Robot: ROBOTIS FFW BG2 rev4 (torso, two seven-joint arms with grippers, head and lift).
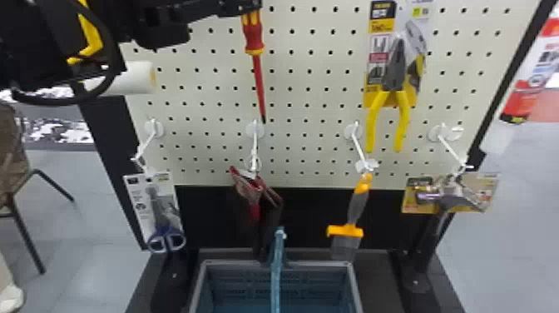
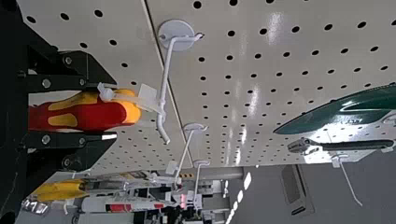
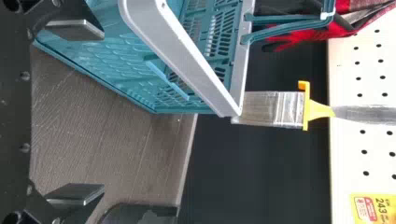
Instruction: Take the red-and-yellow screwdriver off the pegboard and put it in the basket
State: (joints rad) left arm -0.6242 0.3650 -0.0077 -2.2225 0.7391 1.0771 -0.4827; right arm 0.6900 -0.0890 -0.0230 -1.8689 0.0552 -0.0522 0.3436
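Observation:
At the top of the head view, my left gripper [image 1: 248, 6] is at the upper handle of the red-and-yellow screwdriver [image 1: 254, 35], whose red shaft points down along the pegboard [image 1: 307, 89]. In the left wrist view, the left gripper [image 2: 114, 111] is shut on the screwdriver handle [image 2: 88, 114], one finger along each side. A clear tie at the handle's end reaches the white hook [image 2: 164, 84]. The blue basket [image 1: 276, 263] stands below the board. In the right wrist view, my right gripper [image 3: 95, 112] is open beside the basket [image 3: 182, 51], with nothing between its fingers.
Pliers [image 1: 395, 83] hang right of the screwdriver. Lower hooks hold scissors [image 1: 166, 233], red-and-black gloves [image 1: 253, 193], a putty-knife-like brush [image 1: 351, 220] and a hammer [image 1: 443, 204]. The basket's raised handle [image 1: 276, 266] stands in front of the gloves.

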